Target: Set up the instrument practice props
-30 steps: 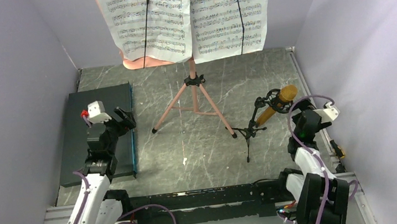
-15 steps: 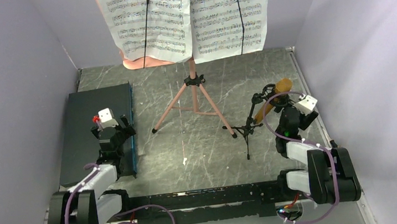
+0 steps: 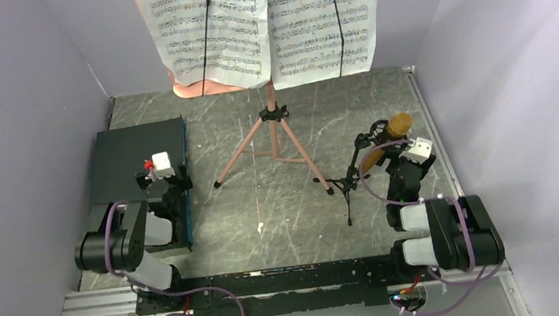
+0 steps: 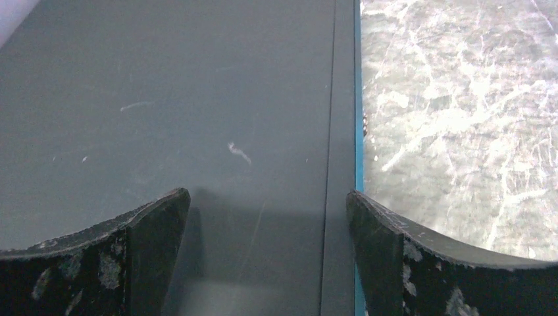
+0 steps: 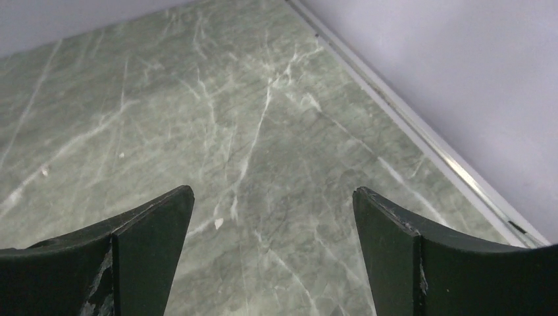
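The pink music stand (image 3: 274, 131) stands on its tripod legs at the table's middle back, with two white sheet-music pages (image 3: 270, 22) clipped on top. The gold microphone (image 3: 386, 140) sits tilted in the small black tripod mic stand (image 3: 351, 182) at the right. My left gripper (image 3: 170, 187) is open and empty, low over the right edge of the dark flat case (image 4: 197, 99). My right gripper (image 3: 403, 172) is open and empty, folded back just right of the mic stand, over bare marble (image 5: 263, 131).
The dark flat case (image 3: 138, 181) lies at the left with a blue edge (image 4: 358, 99). Purple walls close in the sides and back. A metal rail (image 5: 421, 131) runs along the right table edge. Both arms are folded low near their bases.
Both grippers have turned. The left gripper sank over the case's right edge; the right gripper moved closer to the microphone.
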You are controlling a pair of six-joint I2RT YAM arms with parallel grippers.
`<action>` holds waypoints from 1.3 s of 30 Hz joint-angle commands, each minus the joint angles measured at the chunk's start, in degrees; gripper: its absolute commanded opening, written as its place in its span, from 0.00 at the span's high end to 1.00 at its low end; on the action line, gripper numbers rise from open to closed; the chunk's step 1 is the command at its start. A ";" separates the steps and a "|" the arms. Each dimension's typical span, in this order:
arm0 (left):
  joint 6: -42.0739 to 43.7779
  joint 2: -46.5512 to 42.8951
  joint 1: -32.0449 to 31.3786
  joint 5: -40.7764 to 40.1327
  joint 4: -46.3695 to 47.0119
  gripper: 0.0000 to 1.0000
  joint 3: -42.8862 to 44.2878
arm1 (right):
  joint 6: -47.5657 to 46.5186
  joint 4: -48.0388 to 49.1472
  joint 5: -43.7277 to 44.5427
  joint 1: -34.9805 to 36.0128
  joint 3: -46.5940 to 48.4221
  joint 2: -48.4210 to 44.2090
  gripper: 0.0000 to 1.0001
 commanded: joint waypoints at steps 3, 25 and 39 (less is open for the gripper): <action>5.93 8.72 0.36 3.32 9.79 0.06 3.23 | -4.67 26.88 -4.54 2.73 -3.02 14.57 0.00; 2.50 7.72 1.06 -1.92 -4.62 0.06 9.67 | -5.38 7.50 -1.13 5.16 6.60 14.04 0.00; 2.45 7.69 1.25 -1.56 -5.40 0.06 10.04 | -5.49 7.78 -1.16 5.15 6.53 14.03 0.00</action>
